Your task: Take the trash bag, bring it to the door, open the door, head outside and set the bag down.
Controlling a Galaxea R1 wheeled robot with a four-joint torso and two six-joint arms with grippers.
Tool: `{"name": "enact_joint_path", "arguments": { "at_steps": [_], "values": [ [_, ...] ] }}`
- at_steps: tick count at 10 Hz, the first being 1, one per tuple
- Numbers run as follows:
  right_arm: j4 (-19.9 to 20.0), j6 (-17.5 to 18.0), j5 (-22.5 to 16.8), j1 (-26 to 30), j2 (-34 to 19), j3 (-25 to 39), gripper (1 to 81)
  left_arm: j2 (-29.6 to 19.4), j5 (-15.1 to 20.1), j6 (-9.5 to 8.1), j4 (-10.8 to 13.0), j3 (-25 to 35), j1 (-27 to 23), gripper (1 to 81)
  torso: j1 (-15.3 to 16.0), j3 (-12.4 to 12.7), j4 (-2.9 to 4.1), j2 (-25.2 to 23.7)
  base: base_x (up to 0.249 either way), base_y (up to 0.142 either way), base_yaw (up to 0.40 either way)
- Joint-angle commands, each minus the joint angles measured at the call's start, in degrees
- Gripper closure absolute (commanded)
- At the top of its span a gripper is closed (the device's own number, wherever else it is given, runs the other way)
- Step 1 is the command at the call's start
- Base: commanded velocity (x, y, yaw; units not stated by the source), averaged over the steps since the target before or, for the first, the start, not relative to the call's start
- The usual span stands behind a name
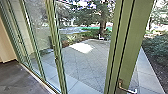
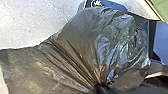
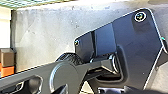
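The left gripper [image 2: 98, 88] pinches the dark plastic trash bag [image 2: 82, 37], whose folds run together into a tight gather there; whether the bag touches the ground, I cannot tell. The plastic is glossy and creased, swelling out from the gather, and partly covers the robot's dark base in the left wrist view. Pale, speckled ground [image 2: 30, 22] lies beyond it. As for the right gripper [image 3: 117, 90], I cannot tell whether it is spread or pressed together.

In the right wrist view, a brown box [image 3: 7, 57] sits against an orange block [image 3: 7, 71], by a pale floor [image 3: 42, 37].

Farther out, green-framed glass panels [image 1: 37, 32] line the left, with dark indoor flooring [image 1: 15, 80] at their near foot. On the near right, a wide green door frame [image 1: 135, 32] carries a metal lever handle [image 1: 128, 90]. Past the frames spreads a paved yard [image 1: 82, 65] with a bright sunlit patch [image 1: 82, 47]. Leafy shrubs [image 1: 157, 47] edge the right side, and a tree trunk [image 1: 102, 23] stands at the far side.
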Motion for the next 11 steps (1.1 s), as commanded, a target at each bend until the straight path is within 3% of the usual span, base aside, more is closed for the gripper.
{"name": "enact_joint_path", "arguments": {
  "at_steps": [1, 2, 3, 4, 5, 11],
  "values": [
    [-0.1, 0.3, -2.6, 4.3, -6.1, 5.4, 1.0, -0.5, 0.3, -18.36, 16.8, -1.2, -0.7, 81.1, 0.0, 0.0, 0.0, 0.0, 0.0, 0.0, 0.0],
    [0.5, 0.3, -2.6, 5.1, -8.0, 7.7, 1.0, 0.0, 0.0, -30.22, 29.8, -1.2, 0.0, 81.1, 0.0, 0.0, 0.0, 0.0, 0.0, 0.0, 0.0],
    [1.4, 0.3, -2.7, 5.9, -10.9, 10.6, 1.0, 0.2, -1.9, -39.23, 40.5, -1.2, 0.6, 81.1, 0.0, 0.0, 0.0, 0.0, 0.0, 0.0, 0.0],
    [1.9, 0.3, -2.7, 6.7, -13.7, 13.0, 1.0, 0.3, -3.0, -41.13, 44.6, -0.9, 0.8, 81.1, 0.0, 0.0, 0.0, 0.0, 0.0, 0.0, 0.0],
    [2.6, 0.3, -2.6, 7.5, -16.7, 15.6, 1.0, 0.8, -2.0, -41.32, 46.7, -0.3, 0.2, 81.1, 0.0, 0.0, 0.0, 0.0, 0.0, 0.0, 0.0],
    [4.7, 0.4, -2.6, 14.2, -29.6, 27.5, 1.0, 4.9, -2.3, -40.87, 47.7, 0.9, -0.8, 81.1, 0.0, 0.0, 0.0, 0.0, 0.0, 0.0, 0.0]
  ]
}}
